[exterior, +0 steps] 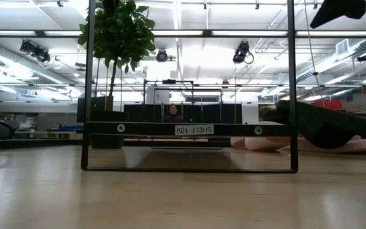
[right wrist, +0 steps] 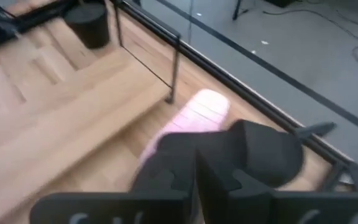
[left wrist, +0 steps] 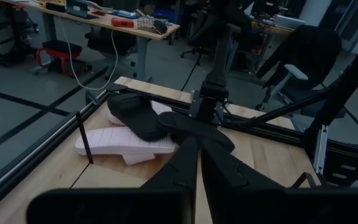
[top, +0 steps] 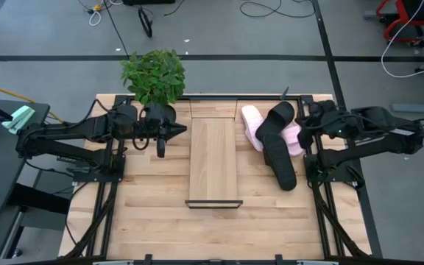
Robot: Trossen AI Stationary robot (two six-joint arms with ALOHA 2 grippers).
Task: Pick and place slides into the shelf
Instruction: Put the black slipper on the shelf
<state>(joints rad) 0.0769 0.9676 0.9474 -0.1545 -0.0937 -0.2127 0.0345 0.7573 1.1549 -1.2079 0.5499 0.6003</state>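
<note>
The shelf [top: 213, 158], a light wood plank on a thin black frame, stands mid-table. To its right the slides lie in a pile: a pale pink slide [top: 252, 124] nearest the shelf, another pink one [top: 294, 138], and two black slides [top: 279, 116] [top: 283, 163] lying partly over them. My right gripper [right wrist: 194, 171] is shut and slants down over the pile's right side, above a black slide [right wrist: 269, 149] and a pink one [right wrist: 194, 115]. My left gripper [top: 177, 131] is shut, level, left of the shelf, pointing across it at the pile [left wrist: 135, 118].
A potted plant [top: 153, 73] stands at the table's far edge, behind my left gripper. Black frame rails [top: 315, 184] run along the table's left and right sides. Bare wood lies in front of the shelf toward the near edge [top: 212, 228].
</note>
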